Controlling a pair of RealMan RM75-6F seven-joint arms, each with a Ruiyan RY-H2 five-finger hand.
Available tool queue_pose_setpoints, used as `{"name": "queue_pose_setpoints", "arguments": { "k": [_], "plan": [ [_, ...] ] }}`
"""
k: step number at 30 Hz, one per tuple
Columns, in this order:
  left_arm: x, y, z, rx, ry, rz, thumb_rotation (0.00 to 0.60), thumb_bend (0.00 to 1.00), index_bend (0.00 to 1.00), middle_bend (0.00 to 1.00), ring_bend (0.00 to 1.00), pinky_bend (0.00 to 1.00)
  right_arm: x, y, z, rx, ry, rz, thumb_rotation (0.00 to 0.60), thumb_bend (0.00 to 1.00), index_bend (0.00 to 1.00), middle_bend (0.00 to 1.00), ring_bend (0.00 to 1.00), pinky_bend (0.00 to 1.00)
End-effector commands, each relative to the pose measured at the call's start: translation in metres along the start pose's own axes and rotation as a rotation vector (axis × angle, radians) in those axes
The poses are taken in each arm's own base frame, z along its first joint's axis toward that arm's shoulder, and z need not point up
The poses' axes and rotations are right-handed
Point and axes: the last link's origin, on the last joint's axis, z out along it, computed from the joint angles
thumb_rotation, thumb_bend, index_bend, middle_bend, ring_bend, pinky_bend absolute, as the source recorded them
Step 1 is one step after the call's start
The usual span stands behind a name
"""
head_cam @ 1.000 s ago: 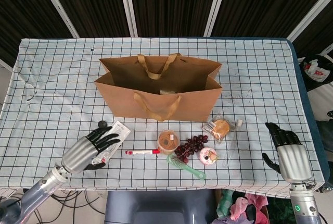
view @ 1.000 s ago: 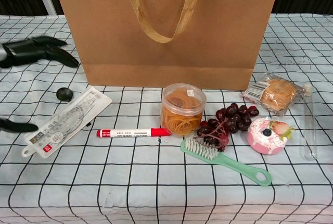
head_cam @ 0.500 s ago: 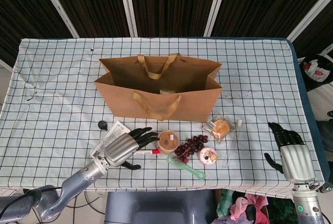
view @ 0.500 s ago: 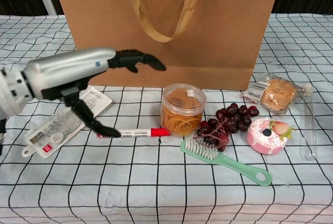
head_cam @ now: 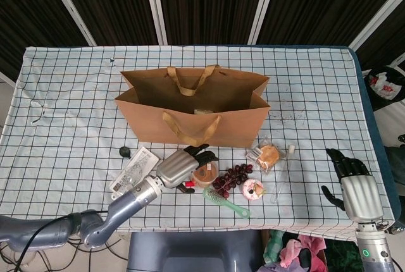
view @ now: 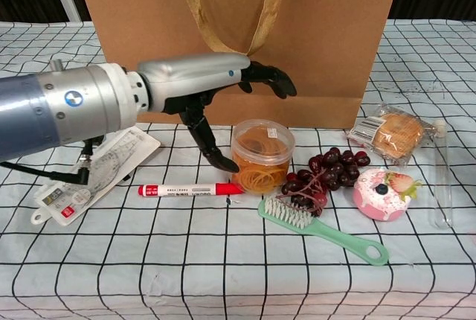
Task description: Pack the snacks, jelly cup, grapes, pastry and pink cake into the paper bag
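- The left hand (view: 204,82) hovers open over the jelly cup (view: 261,155): fingers (view: 271,78) spread above its lid, thumb reaching down to the cup's left side, nothing gripped.
- The jelly cup stands on the table (head_cam: 63,114) just in front of the paper bag (head_cam: 196,111), beside the grapes (view: 323,175).
- The pink cake (view: 381,192) and wrapped pastry (view: 390,134) lie further right.
- The right hand (head_cam: 352,185) hovers open near the table's right edge, well apart from everything.
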Motion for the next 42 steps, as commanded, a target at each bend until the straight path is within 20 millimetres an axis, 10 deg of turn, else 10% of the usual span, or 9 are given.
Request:
{"name": "queue_pose_setpoints", "arguments": {
  "k": [1,14,28,42],
  "plan": [
    [-0.008,0.004,0.024,0.021,-0.067,0.002,0.600,0.04,0.15,0.15,0.01,0.15,0.001,0.000,0.000,-0.002,0.004,0.001,0.600,0.18,0.12,0.15,0.25,0.24],
    [-0.022,-0.003,0.043,0.082,-0.124,-0.015,0.600,0.08,0.15,0.16,0.05,0.16,-0.001,0.003,0.001,-0.001,-0.002,-0.001,0.600,0.18,0.12,0.15,0.25,0.24],
    [-0.025,-0.009,0.044,0.101,-0.108,-0.039,0.600,0.24,0.24,0.33,0.27,0.38,0.000,0.001,0.000,0.005,0.003,0.001,0.600,0.18,0.12,0.15,0.25,0.24],
    [0.010,0.014,0.016,-0.033,0.090,-0.120,0.600,0.30,0.30,0.40,0.31,0.41,0.003,0.003,0.000,-0.002,0.016,0.007,0.600,0.18,0.12,0.15,0.25,0.24]
  ]
}}
